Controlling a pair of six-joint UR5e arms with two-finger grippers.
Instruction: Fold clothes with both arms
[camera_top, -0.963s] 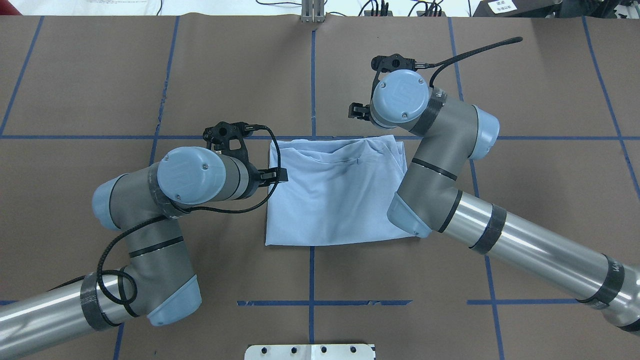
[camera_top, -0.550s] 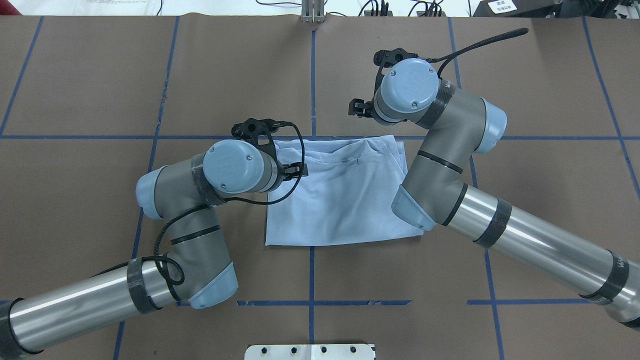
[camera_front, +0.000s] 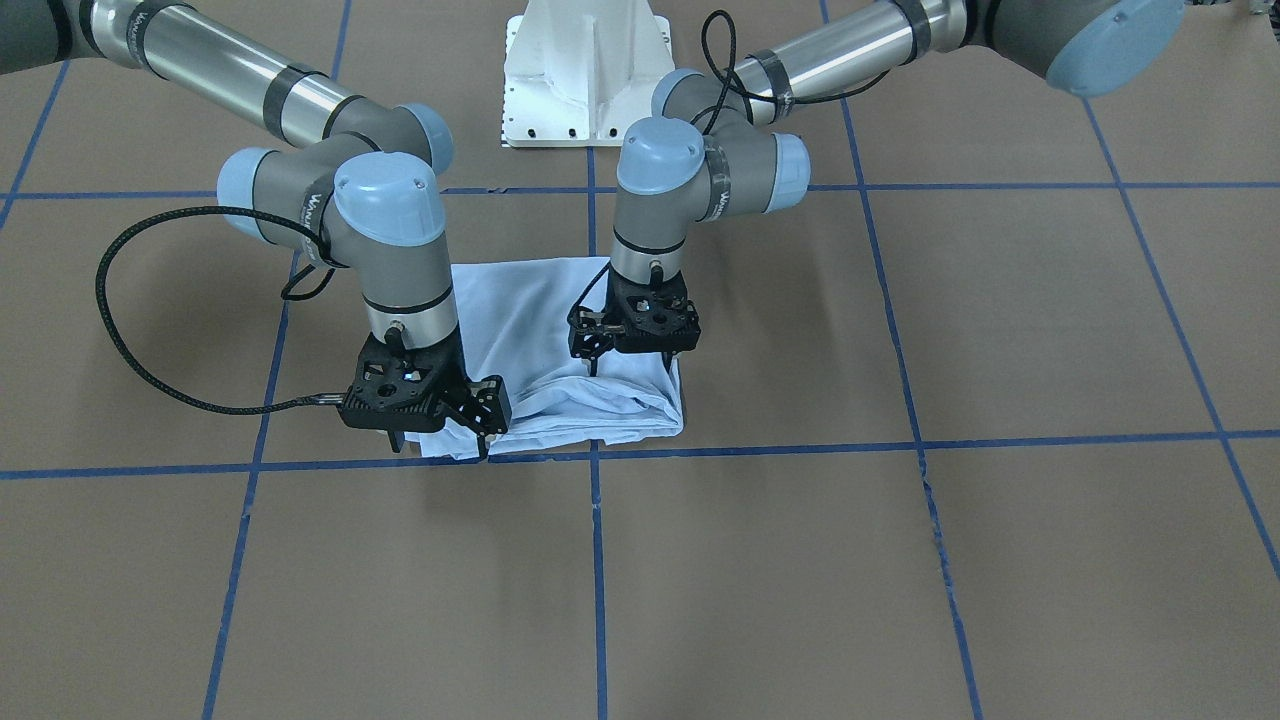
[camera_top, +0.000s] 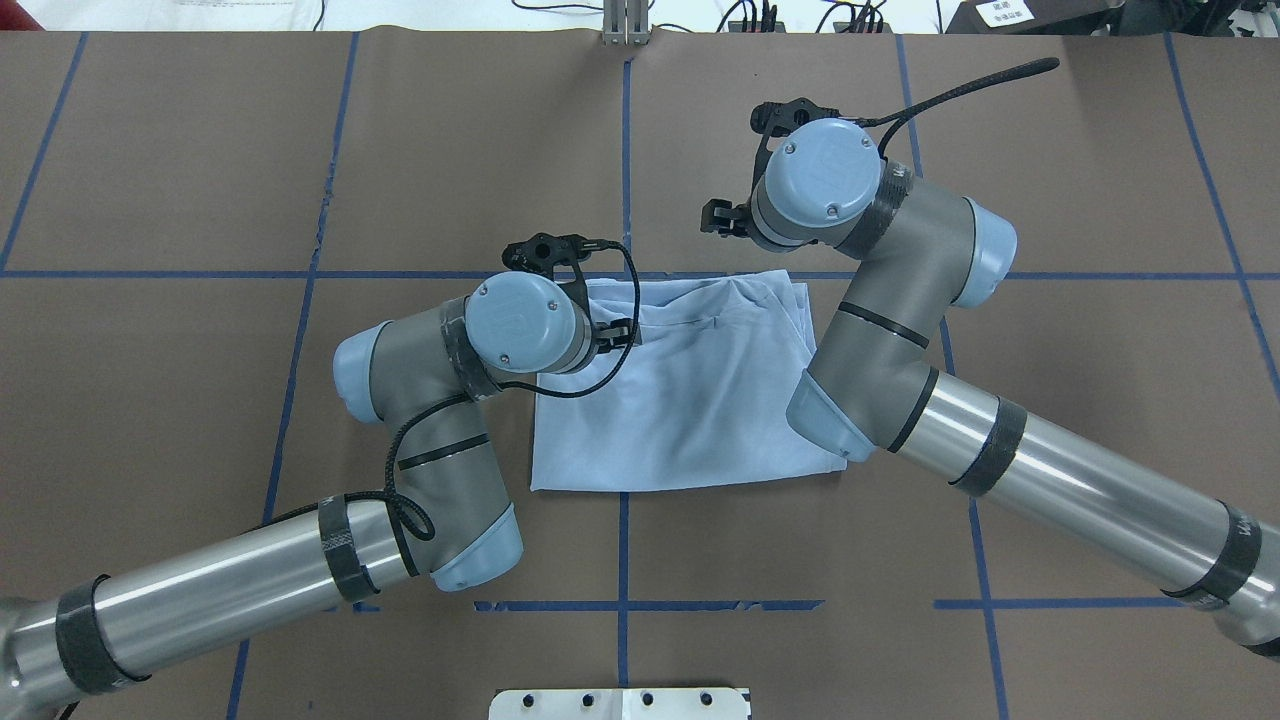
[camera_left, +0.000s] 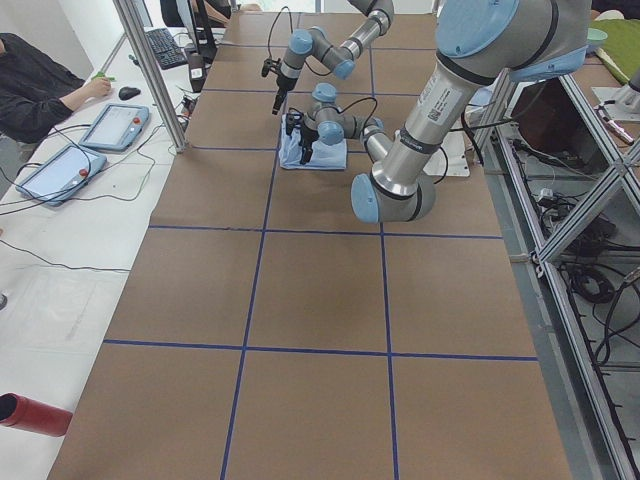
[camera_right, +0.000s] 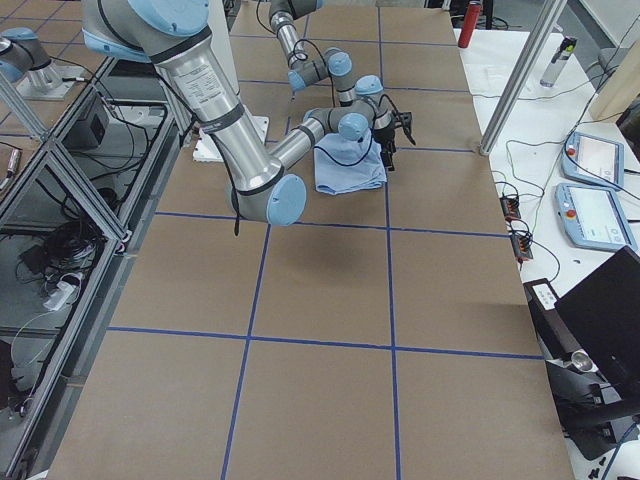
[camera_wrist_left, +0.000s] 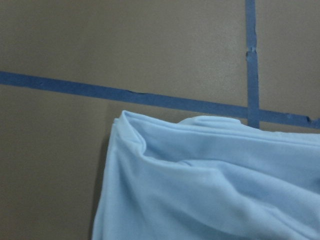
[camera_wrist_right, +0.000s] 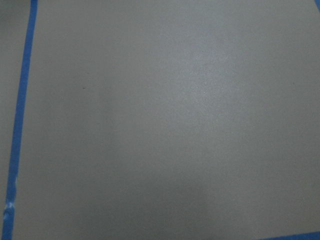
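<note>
The clothes are one light blue T-shirt (camera_top: 690, 400) (camera_front: 530, 310), folded into a rough rectangle on the brown table, with bunched folds along its far edge. My left gripper (camera_top: 618, 335) (camera_front: 592, 352) hangs open just above the shirt's far left part, holding nothing. My right gripper (camera_top: 712, 218) (camera_front: 484, 410) is open and empty near the shirt's far right corner, raised above it. The left wrist view shows the shirt's rumpled far corner (camera_wrist_left: 210, 185) beside blue tape. Only bare table and tape appear in the right wrist view. Neither chest print nor label shows.
Blue tape lines (camera_top: 625, 150) grid the brown table. The white pedestal base (camera_front: 585, 70) stands at the robot's side. Beyond the far edge are cables and a metal post (camera_top: 625, 25). A seated person (camera_left: 40, 80), tablets and a red bottle (camera_left: 30, 412) occupy the side desk.
My left arm has swung rightward, carrying its gripper from the shirt's left edge to above the shirt's far left part. The right gripper stayed nearly in place. The shirt lies unchanged.
</note>
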